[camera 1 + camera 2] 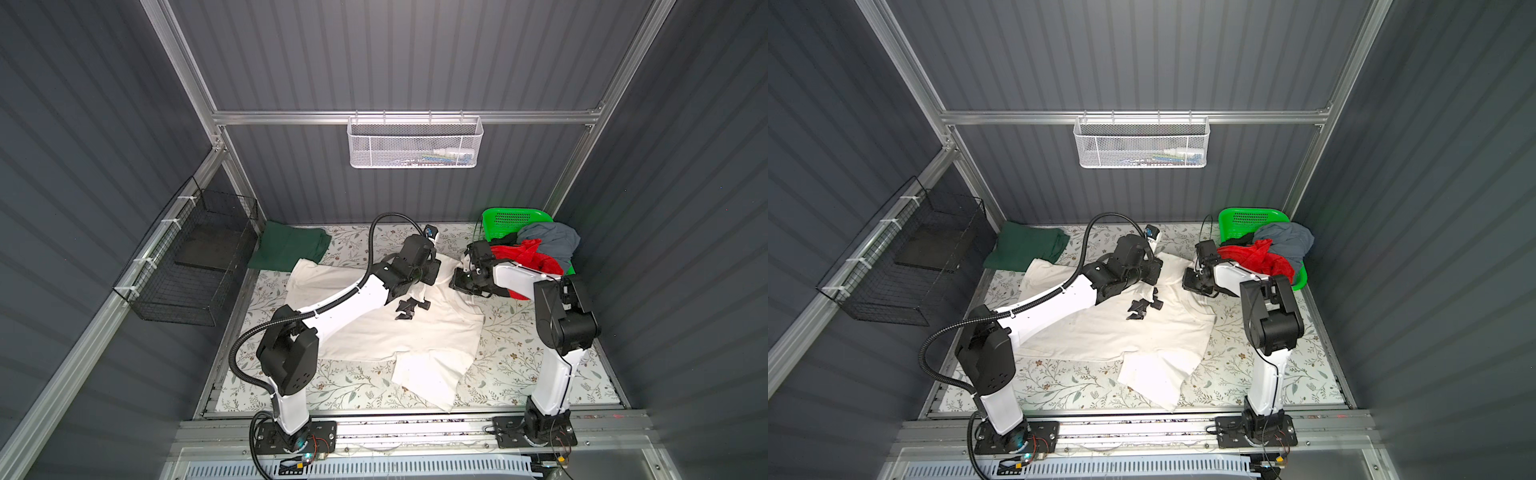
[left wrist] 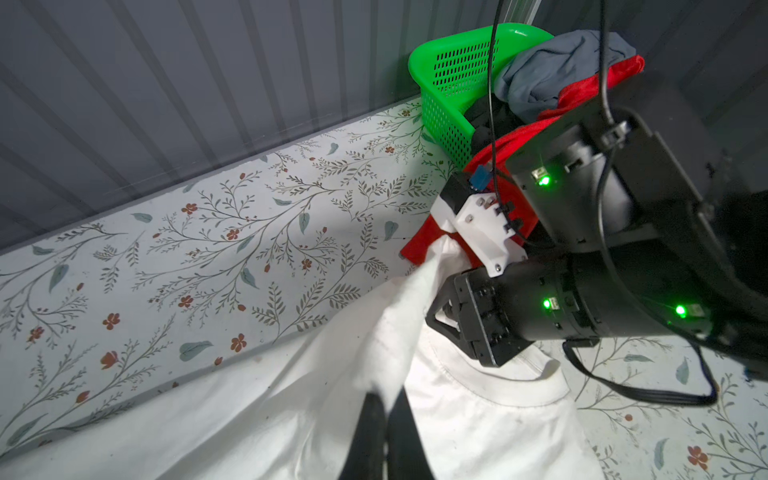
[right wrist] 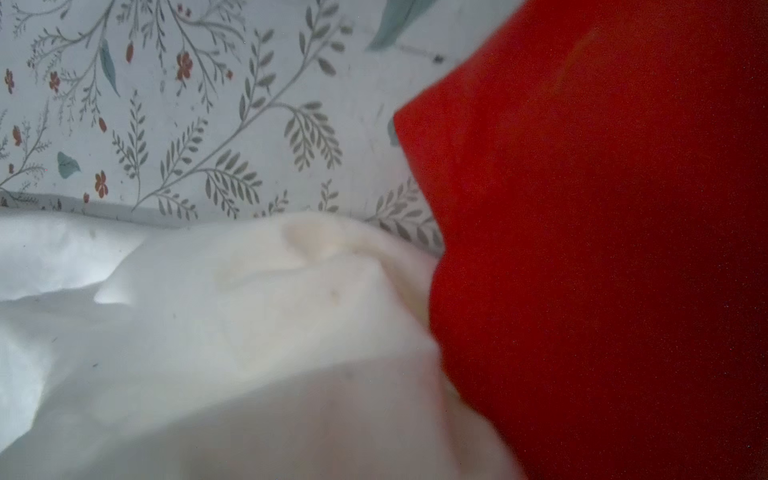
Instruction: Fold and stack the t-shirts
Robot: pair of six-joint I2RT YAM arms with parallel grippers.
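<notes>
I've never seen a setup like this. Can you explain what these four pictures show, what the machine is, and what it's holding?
It's two robot arms mounted at the front of a flowered table, each ending in a gripper. Two pictures look down from overhead; the other two come from cameras on the wrists. On the table lie a spread off-white t-shirt, a folded dark green t-shirt in the far left corner, and a green basket heaped with a red shirt and a grey-blue shirt. The left gripper is shut on a pinch of the off-white t-shirt. The right gripper sits near its collar; whether it grips cloth is unclear.
</notes>
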